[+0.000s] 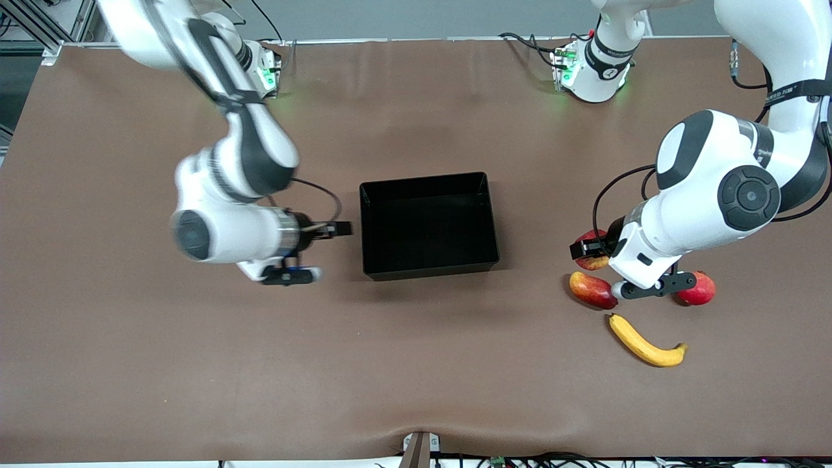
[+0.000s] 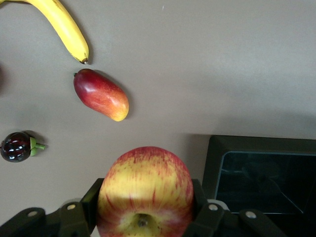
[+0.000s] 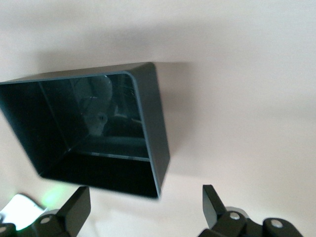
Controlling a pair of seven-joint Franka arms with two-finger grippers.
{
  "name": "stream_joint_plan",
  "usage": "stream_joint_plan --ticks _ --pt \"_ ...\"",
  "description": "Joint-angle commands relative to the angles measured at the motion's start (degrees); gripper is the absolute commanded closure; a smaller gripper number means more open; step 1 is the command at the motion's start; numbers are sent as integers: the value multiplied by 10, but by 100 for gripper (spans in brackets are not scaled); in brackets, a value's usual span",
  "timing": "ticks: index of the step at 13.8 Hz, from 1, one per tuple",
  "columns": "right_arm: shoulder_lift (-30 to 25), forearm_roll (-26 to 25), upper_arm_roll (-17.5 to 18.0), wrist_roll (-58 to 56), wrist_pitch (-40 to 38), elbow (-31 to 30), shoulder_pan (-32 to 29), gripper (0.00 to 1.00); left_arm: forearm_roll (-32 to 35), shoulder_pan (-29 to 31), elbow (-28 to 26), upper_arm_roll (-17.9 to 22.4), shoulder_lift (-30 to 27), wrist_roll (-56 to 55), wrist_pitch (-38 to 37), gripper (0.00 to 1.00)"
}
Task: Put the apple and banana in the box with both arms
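Brown table (image 1: 416, 364) w/ matte cover, grey wall strip (image 1: 416, 16) along top, even light.

Lab: brown-matted table (image 1: 416, 390), aluminium framing (image 1: 39, 26)

Glossy black plastic box (image 1: 429, 224); matt brown table (image 1: 195, 364) cover

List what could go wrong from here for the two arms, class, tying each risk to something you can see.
1. The left gripper is shut on the apple low on its sides; it might slip on the way to the box.
2. The mango and banana lie close by; the left arm could knock them.
3. The right gripper, open beside the box, may meet the left arm there.
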Motion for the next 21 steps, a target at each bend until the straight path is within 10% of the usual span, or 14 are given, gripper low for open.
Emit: stream_joint_plan --ticks 1,9,17,21 --pt "7 -18 9 -1 -91 73 -78 0 -19 0 0 -18 -10 -36 -11 100" --pt "-11 -102 1 -36 -265 234 -259 0 -15 -60 4 -44 22 -141 -2 100" --pt "-135 -207 8 -36 -314 228 -276 0 4 -125 -45 -47 27 -260 51 100" --pt "-252 -259 9 -36 -249 77 -226 0 5 -134 -166 -49 10 -287 181 100"
